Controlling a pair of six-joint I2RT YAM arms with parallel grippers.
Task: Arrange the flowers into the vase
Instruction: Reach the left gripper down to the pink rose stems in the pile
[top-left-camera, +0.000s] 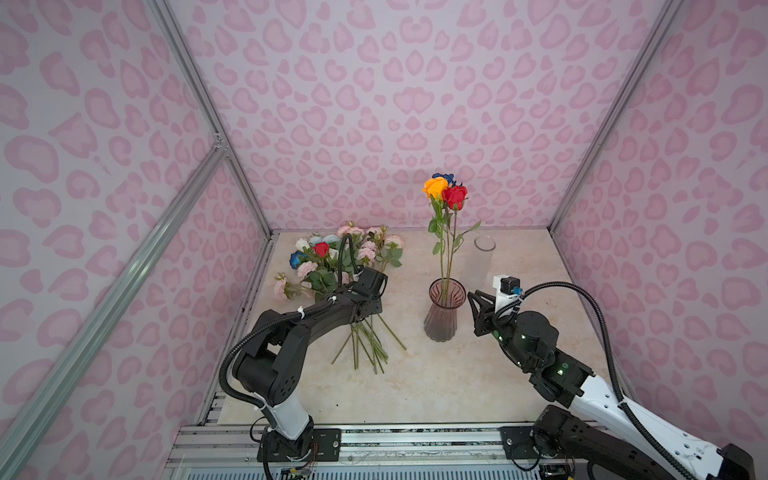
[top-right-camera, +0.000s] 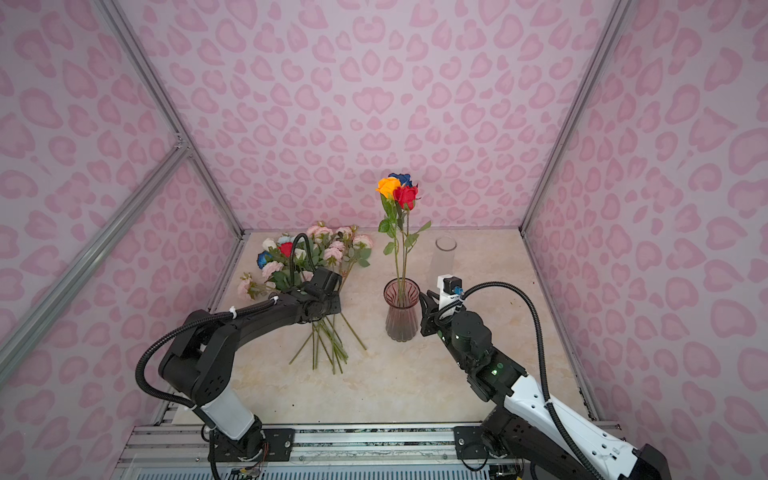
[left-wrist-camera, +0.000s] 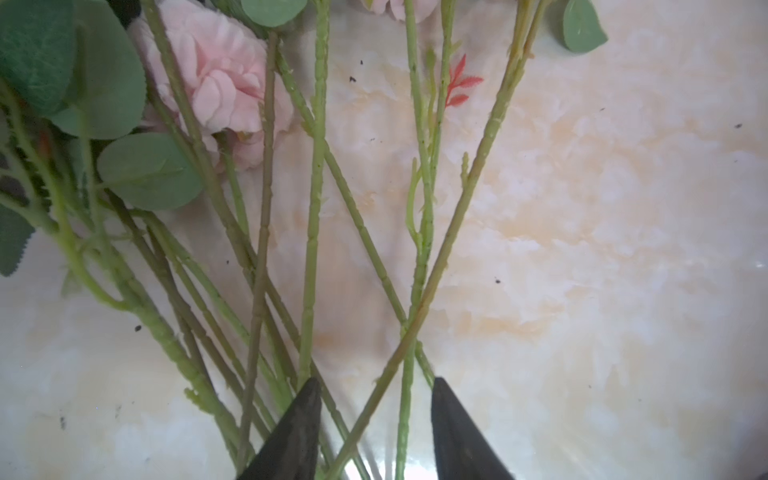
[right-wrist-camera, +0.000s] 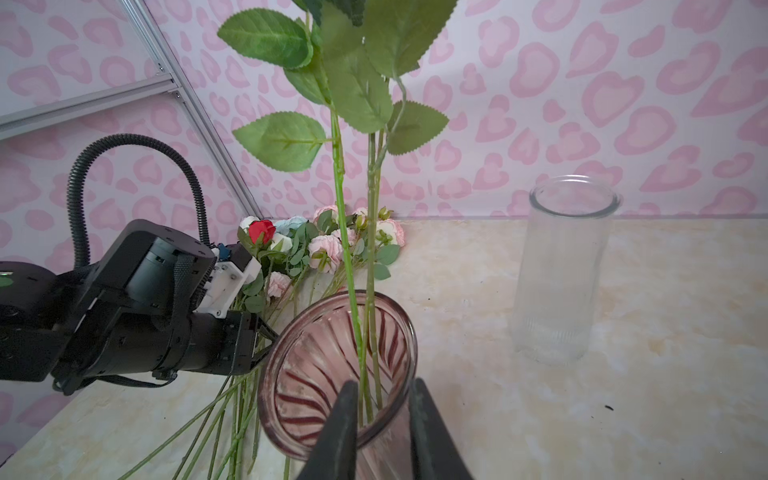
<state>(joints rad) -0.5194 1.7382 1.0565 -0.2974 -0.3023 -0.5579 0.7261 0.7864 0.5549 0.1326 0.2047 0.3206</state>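
Observation:
A ribbed pink glass vase (top-left-camera: 442, 320) (top-right-camera: 401, 324) (right-wrist-camera: 299, 399) stands mid-table with three flowers upright in it: orange (top-left-camera: 435, 187), red (top-left-camera: 455, 196) and dark blue (top-left-camera: 444, 178). My right gripper (right-wrist-camera: 384, 382) (top-left-camera: 476, 295) is part open at the vase's rim, one finger inside and one outside. The other flowers (top-left-camera: 332, 266) (top-right-camera: 299, 257) lie in a heap to the left, heads toward the back wall and stems fanned toward the front. My left gripper (left-wrist-camera: 376, 382) is low over the crossing stems (left-wrist-camera: 419, 291), open, with a few stems between its fingers. In both top views the left wrist hides its fingers.
A clear glass cylinder (top-left-camera: 484, 253) (right-wrist-camera: 565, 270) stands empty behind and to the right of the vase. Pink patterned walls close in the table on three sides. The arm bases sit on a metal rail (top-left-camera: 415, 440) at the front edge.

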